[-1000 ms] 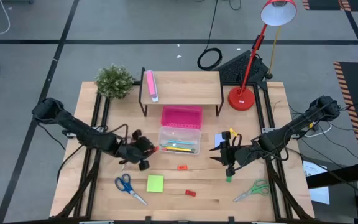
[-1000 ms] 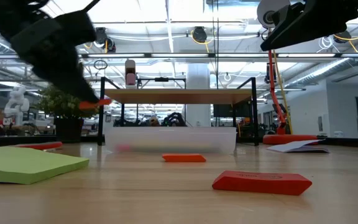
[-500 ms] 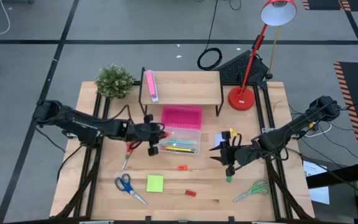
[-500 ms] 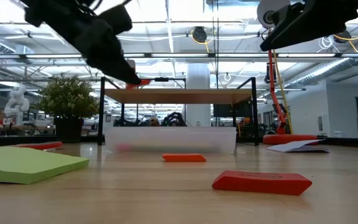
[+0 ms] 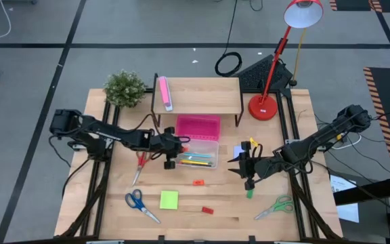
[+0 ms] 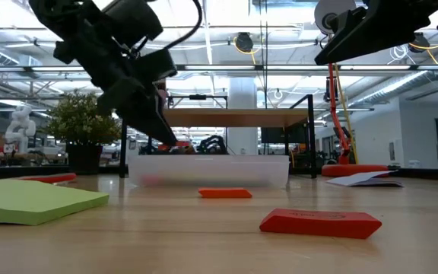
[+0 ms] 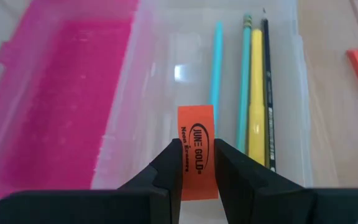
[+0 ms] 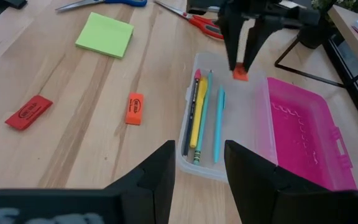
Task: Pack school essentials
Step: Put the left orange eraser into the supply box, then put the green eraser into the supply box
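orange eraser [image 7: 197,151] pinched in left gripper [image 7: 197,163] above clear case [image 7: 229,74].

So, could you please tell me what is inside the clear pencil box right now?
Inside the clear pencil box lie four pens and pencils. The left end effector holds an orange eraser above it. Nothing else shows inside.
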### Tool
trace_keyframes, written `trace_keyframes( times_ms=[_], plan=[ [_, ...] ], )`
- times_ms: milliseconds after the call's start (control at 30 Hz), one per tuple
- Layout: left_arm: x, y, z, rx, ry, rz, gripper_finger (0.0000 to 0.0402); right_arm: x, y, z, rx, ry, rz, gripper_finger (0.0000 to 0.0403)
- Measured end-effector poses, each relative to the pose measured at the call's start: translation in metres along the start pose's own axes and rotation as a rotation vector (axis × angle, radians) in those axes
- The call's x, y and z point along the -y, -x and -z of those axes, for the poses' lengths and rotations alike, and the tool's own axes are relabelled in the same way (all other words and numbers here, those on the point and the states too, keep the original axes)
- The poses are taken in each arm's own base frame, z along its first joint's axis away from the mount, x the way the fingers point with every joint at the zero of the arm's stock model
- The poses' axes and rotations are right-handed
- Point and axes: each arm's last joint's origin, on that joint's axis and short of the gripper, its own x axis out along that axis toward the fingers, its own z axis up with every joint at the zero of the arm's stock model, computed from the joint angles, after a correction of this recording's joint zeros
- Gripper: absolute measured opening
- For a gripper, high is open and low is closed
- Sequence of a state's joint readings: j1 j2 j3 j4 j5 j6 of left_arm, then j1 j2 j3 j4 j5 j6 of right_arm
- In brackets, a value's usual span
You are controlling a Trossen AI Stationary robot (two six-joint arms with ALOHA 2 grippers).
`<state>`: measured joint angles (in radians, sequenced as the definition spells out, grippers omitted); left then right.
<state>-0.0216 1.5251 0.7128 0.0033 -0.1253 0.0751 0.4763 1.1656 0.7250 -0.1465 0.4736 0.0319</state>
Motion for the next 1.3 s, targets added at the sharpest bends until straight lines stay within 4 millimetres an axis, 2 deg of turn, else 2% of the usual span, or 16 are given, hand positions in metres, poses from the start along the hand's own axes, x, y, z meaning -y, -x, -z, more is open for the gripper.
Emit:
trace_keyframes(
  times_ms=[367, 967, 1067, 1300],
  plan=[
    [0.004, -0.026, 0.013, -0.070, -0.084, -0.003, 0.0083, 0.000, 0.000, 0.000, 0.000, -0.001, -0.002, 0.0130],
    [0.000, -0.027, 0.014, -0.076, -0.097, -0.010, 0.0085, 0.000, 0.000, 0.000, 0.000, -0.001, -0.002, 0.0130],
    [-0.001, -0.027, 0.014, -0.078, -0.093, -0.018, 0.0101, 0.000, 0.000, 0.000, 0.000, -0.001, -0.002, 0.0130],
    [-0.001, -0.027, 0.013, -0.069, -0.079, -0.042, 0.0188, 0.000, 0.000, 0.000, 0.000, -0.001, -0.002, 0.0130]
  ],
)
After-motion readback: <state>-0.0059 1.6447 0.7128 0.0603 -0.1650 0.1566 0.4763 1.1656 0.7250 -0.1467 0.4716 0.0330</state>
